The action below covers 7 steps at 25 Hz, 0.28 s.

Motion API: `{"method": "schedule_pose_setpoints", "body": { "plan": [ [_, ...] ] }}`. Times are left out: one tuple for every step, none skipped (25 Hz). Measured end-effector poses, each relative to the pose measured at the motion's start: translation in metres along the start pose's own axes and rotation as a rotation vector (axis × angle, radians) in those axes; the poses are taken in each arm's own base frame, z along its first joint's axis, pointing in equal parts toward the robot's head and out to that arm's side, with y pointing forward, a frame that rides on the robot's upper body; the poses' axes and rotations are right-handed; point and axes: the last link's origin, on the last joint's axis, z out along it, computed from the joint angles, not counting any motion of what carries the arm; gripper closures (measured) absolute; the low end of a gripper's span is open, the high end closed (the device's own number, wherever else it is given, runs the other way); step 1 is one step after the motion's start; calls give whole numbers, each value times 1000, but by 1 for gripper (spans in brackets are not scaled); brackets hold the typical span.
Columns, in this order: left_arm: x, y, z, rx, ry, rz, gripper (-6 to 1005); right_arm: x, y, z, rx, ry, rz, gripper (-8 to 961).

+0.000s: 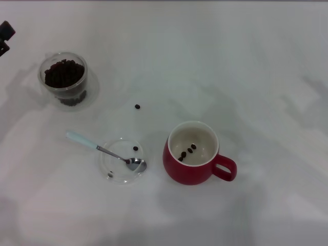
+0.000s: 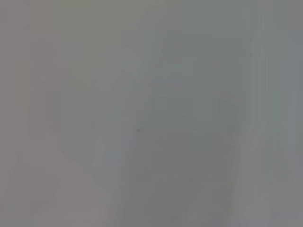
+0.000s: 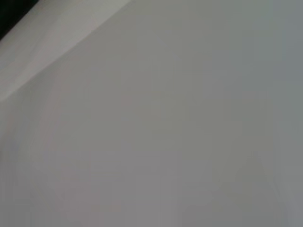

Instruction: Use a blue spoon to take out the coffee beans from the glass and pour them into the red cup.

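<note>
In the head view the glass [image 1: 64, 79] stands at the back left, filled with coffee beans [image 1: 63, 73]. The blue spoon [image 1: 105, 150] lies with its pale handle on the table and its metal bowl resting in a flat clear glass dish [image 1: 121, 161]. The red cup [image 1: 192, 152] stands to the right of the dish, handle pointing right, with four beans [image 1: 187, 151] inside. Some beans lie in the dish and one [image 1: 137, 106] on the table. My left gripper [image 1: 5, 37] shows only as a dark part at the far left edge. My right gripper is out of view.
The table [image 1: 246, 66] is white. Both wrist views show only blank pale surface, with a dark corner [image 3: 12, 14] in the right wrist view.
</note>
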Motion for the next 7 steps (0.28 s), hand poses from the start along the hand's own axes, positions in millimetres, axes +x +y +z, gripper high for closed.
{"method": "schedule_pose_setpoints", "body": {
  "plan": [
    [0, 0, 0, -1, 0, -3, 131, -1, 2, -3, 12, -14, 8, 167],
    [1, -1, -2, -4, -1, -6, 132, -2, 5, -5, 23, -27, 13, 167],
    [3, -2, -5, -7, -5, -4, 133, -4, 9, -9, 39, -44, 20, 167],
    [4, -4, -8, -5, -8, 2, 134, -5, 12, -12, 52, -54, 21, 167],
    [6, -5, -11, -3, -13, 11, 134, -6, 14, -15, 64, -64, 21, 167],
    [7, -6, -13, 0, -16, 18, 134, -7, 17, -18, 75, -75, 20, 167],
    [8, -8, -16, 2, -17, 25, 134, -9, 19, -20, 82, -88, 24, 167]
  ]
}}
